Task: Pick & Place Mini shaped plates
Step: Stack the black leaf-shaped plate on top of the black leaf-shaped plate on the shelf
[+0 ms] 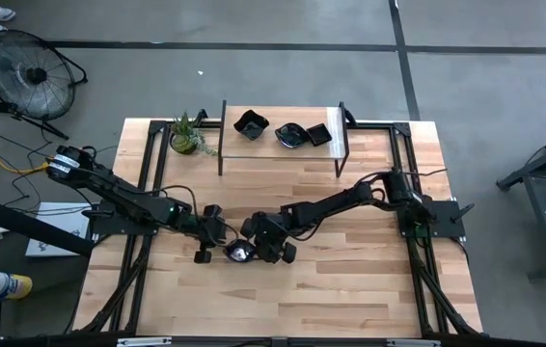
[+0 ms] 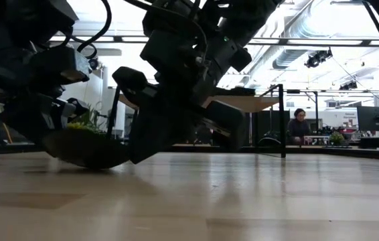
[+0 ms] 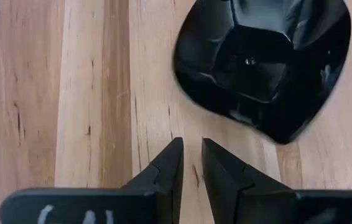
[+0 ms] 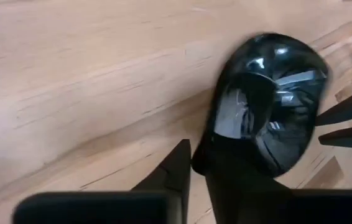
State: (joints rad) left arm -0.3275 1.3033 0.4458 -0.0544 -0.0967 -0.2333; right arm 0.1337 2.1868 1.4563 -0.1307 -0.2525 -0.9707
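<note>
One plate [image 1: 238, 253] is found on the surface [image 1: 350, 280] toward the front edge, between the left claw [image 1: 205, 243] and the right claw [image 1: 254, 253]. Three plates [image 1: 289, 134] are set on the rack [image 1: 341, 145] at the back edge, with the plant [image 1: 186, 137] beside it toward the back left corner.

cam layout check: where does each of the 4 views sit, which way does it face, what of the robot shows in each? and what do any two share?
High: above the table, looking straight down; both arms, three black plates on the rack, one plate between the grippers.
Low: at tabletop height, looking level into the room; grippers hang over the plate; a person sits far back.
Left wrist: looks down past left gripper, near shut, plate just ahead.
Right wrist: right gripper pinching plate rim.
Shared: all four see that one plate.
</note>
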